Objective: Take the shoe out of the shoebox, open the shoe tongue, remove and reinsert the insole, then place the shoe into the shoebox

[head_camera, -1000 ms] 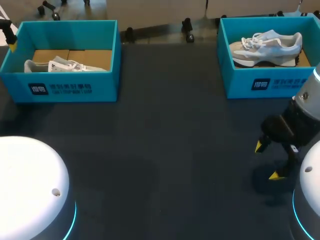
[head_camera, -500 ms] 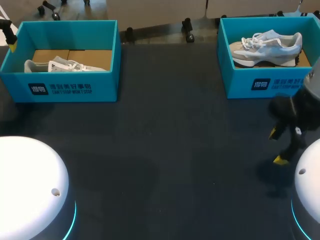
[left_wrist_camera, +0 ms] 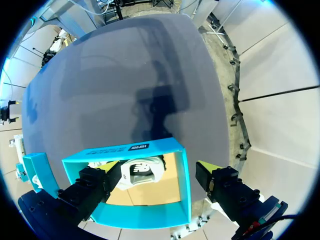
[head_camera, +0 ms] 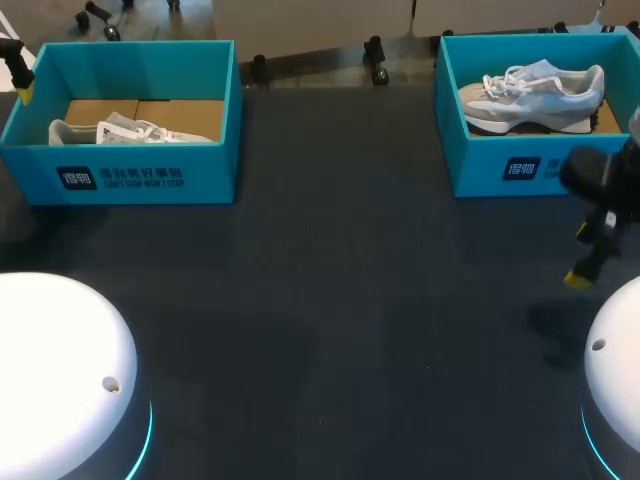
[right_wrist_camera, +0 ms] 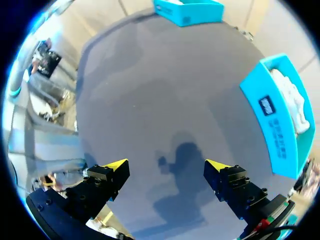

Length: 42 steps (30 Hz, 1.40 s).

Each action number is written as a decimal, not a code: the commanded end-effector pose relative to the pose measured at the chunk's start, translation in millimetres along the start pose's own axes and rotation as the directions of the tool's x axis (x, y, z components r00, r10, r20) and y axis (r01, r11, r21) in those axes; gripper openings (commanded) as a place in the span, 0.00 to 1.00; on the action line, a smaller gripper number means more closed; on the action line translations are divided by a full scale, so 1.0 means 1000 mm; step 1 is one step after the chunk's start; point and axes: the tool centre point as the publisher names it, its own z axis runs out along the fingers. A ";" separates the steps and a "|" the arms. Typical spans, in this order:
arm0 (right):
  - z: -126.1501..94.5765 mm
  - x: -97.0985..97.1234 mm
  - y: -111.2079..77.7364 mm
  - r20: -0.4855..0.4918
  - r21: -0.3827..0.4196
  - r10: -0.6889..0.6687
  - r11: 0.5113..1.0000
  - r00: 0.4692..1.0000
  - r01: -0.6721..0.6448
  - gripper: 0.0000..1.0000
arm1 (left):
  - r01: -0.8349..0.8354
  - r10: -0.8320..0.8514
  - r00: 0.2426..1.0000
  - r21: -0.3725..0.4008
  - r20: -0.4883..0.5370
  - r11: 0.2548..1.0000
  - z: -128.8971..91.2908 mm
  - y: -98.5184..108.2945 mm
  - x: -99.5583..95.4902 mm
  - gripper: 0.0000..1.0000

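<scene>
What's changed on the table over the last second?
The right gripper, open and empty, moved rightward and outward toward the right-hand teal cardboard shoebox. Nothing grasped or released. Both pale sneakers remain boxed; the left gripper stays open over the left-hand teal shoebox.

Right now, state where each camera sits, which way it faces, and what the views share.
Head view: above and behind, looking down on the table, left shoebox and right shoebox; shows the white arm bases and the right gripper.
Left wrist view: on the left wrist, looking down into the left shoebox at its shoe; left gripper open.
Right wrist view: on the right wrist, looking down at the table, right shoebox beside; right gripper open.
Shared: head and right wrist views show both shoeboxes.
</scene>
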 end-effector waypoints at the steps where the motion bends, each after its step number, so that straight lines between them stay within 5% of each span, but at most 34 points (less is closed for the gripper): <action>1: -0.020 -0.017 0.004 0.006 0.020 0.112 0.993 0.994 -0.112 1.00 | -0.001 0.001 1.000 -0.003 -0.003 1.000 0.000 -0.001 0.000 1.00; 4: -0.033 -0.016 0.007 0.067 0.091 0.148 0.984 0.987 -0.154 1.00 | -0.001 0.001 1.000 -0.003 -0.003 1.000 0.000 -0.001 0.000 1.00; 17: -0.033 -0.016 0.007 0.067 0.091 0.148 0.984 0.987 -0.154 1.00 | -0.001 0.001 1.000 -0.003 -0.003 1.000 0.000 -0.001 0.000 1.00; 23: -0.043 -0.070 0.018 0.105 0.205 0.439 0.869 0.892 -0.451 1.00 | -0.001 0.001 1.000 -0.003 -0.003 1.000 0.000 -0.001 0.000 1.00; 31: -0.084 -0.139 0.007 0.190 0.214 0.621 0.730 0.760 -0.650 1.00 | -0.001 0.001 1.000 -0.003 -0.003 1.000 0.000 -0.001 0.000 1.00; 38: -0.114 -0.182 0.004 0.233 0.159 0.762 0.583 0.604 -0.797 1.00 | -0.001 0.001 1.000 -0.003 -0.003 1.000 0.000 -0.001 0.000 1.00; 42: -0.115 -0.186 0.004 0.224 0.151 0.770 0.579 0.598 -0.802 1.00 | -0.001 0.001 1.000 -0.003 -0.003 1.000 0.000 -0.001 0.000 1.00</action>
